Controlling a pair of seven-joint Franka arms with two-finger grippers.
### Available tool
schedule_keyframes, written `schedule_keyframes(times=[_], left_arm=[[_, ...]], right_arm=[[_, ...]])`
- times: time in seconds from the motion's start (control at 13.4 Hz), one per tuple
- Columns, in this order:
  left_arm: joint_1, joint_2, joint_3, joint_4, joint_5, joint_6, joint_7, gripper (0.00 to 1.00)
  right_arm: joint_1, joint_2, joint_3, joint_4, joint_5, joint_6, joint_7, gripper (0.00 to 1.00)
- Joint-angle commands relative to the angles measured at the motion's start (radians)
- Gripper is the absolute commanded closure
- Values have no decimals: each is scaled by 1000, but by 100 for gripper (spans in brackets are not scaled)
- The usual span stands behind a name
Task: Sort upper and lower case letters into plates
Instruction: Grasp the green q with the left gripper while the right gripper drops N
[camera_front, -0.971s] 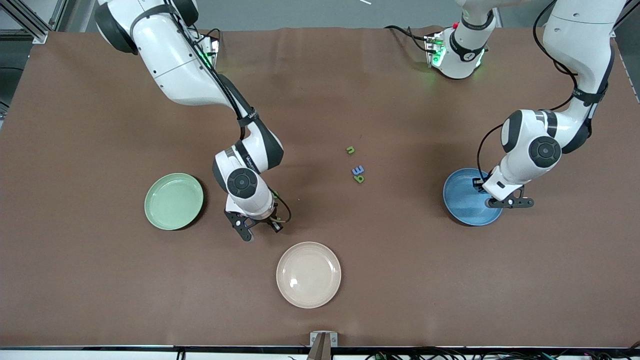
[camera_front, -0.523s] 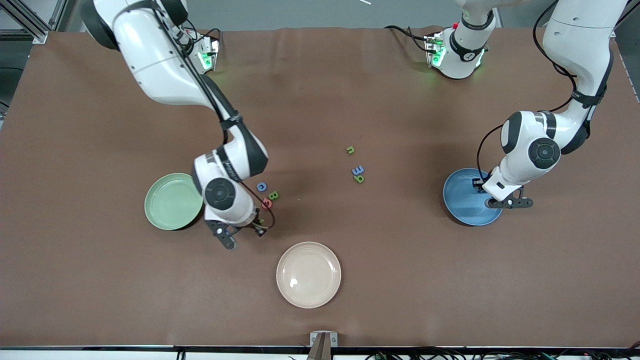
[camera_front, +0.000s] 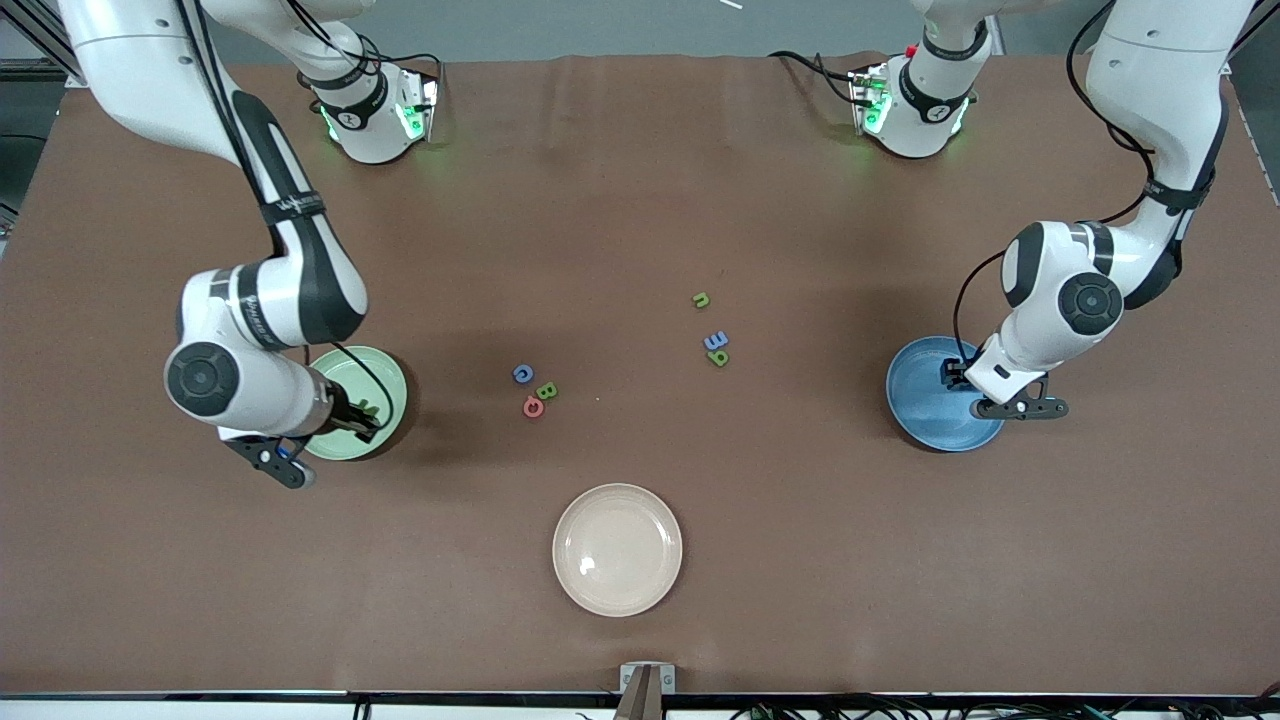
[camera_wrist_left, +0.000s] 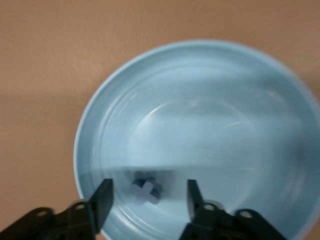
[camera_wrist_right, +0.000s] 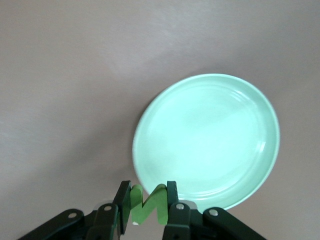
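We have both arms at their plates. Our right gripper (camera_wrist_right: 145, 207) hangs over the mint green plate (camera_front: 345, 375), just at its rim, jaws pinched tight on a green capital letter (camera_wrist_right: 146, 202), a zigzag shape like an N or a Z. Over at the left arm's end of the table, our left gripper (camera_wrist_left: 148, 200) sits low over the blue plate (camera_front: 920, 410), jaws parted with nothing between them, and a small blue letter (camera_wrist_left: 145, 189) lies in the plate right under the gap. So we judge one drop made and another about to come. Next, we think the right arm needs to carry in over the plate's middle before letting go, so the letter lands inside the rim. Left on the table are a blue, green and red cluster (camera_front: 534, 390) near the middle and three more letters (camera_front: 712, 335) toward the blue plate. The cream plate (camera_front: 617, 549) stands nearest the camera.
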Motion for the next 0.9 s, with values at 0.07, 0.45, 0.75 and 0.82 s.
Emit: schedule_keyframes(times=[0.07,0.45,0.75,0.82], left_arm=[[8,-71,-123,141,-49,-280,-52,0],[-44,-16,-304,221,-70,-297,-625,0],[-216,111,-305,346,-56,-286,-1038,0],[-244,145,-302,382,-50,-285,-1100,0]], right_arm=[[-34,-98,31,-223,1,140,-65,100],[-102,-93,32,-357,1,315,-180,100],[-124,-92,32,-389,14,318,-217,100],[-128,-92,32,-392,14,318,-225,100]])
